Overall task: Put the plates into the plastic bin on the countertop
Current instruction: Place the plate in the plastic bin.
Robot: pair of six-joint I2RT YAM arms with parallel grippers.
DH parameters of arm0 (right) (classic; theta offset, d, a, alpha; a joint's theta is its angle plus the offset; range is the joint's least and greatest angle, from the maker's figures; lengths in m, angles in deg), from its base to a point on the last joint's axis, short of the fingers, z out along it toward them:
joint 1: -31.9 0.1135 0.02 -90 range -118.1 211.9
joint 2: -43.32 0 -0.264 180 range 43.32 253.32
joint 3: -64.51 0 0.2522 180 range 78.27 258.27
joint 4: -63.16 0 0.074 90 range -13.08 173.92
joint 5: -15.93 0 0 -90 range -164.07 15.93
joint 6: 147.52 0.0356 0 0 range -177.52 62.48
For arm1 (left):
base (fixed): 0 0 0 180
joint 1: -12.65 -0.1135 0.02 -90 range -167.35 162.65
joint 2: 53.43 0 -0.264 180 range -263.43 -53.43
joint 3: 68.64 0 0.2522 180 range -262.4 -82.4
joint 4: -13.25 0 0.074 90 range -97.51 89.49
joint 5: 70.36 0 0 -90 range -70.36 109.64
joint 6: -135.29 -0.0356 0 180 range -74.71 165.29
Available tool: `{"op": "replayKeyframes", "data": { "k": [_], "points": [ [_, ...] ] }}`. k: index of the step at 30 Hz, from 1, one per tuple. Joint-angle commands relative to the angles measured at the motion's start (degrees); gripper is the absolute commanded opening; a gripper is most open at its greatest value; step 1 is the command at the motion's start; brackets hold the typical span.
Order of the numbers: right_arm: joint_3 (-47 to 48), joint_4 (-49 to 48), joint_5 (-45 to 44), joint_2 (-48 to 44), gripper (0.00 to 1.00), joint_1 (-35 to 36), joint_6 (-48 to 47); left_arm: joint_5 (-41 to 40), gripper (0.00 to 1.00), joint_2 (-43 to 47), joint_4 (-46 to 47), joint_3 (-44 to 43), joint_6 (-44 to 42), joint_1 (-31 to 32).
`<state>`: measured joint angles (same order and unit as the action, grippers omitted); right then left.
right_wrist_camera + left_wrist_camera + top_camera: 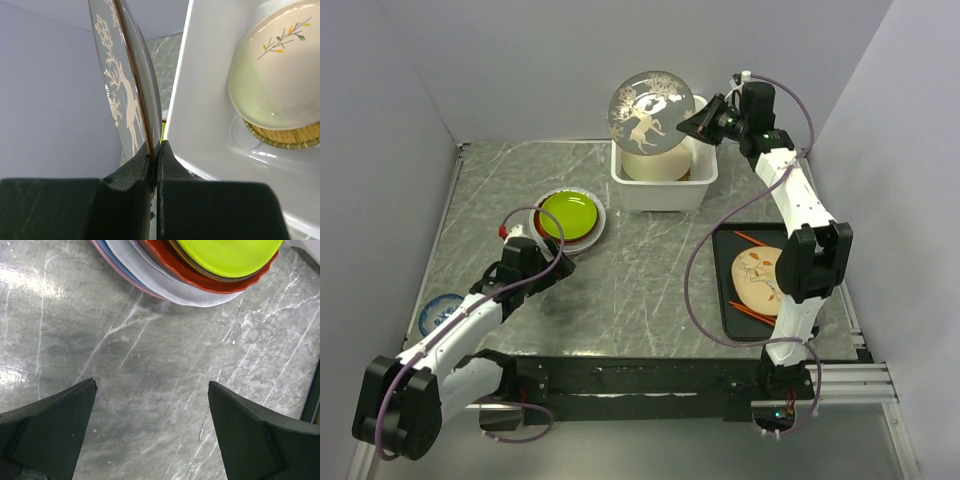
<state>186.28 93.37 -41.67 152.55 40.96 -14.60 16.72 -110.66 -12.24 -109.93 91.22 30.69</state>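
My right gripper (693,124) is shut on the rim of a grey patterned plate (652,110) with a white deer, held on edge above the white plastic bin (665,192). In the right wrist view the gripper (155,152) pinches that plate (125,90) beside the bin's wall (200,100). A cream plate (280,85) lies in the bin on a woven tan plate (285,136). My left gripper (558,265) is open and empty over the countertop (150,350), just short of a stack topped by a lime green plate (225,255) on a red-brown plate (170,265) and a white one (165,290).
A black tray (728,290) at the right holds a cream patterned plate (758,278) and orange sticks. A pale blue plate (440,312) lies at the left edge of the countertop. Grey walls close in the back and both sides.
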Motion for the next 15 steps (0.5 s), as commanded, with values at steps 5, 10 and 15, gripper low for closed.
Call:
{"op": "replayKeyframes", "data": {
  "k": [5, 10, 15],
  "points": [
    [8.27, -5.02, -0.84, 1.69, 0.00, -0.88, 1.91, -0.77, 0.99, -0.95, 0.39, -2.79, -2.16, 0.24],
    [8.89, -3.62, -2.87, 3.18, 0.00, -1.15, 0.77, -0.77, 0.99, -1.21, 0.82, -2.62, -2.60, 0.15],
    [9.33, -2.56, -4.72, 4.32, 0.00, -1.32, -0.38, -0.51, 0.99, -2.35, 1.44, -1.92, -2.69, 0.15]
  ]
}}
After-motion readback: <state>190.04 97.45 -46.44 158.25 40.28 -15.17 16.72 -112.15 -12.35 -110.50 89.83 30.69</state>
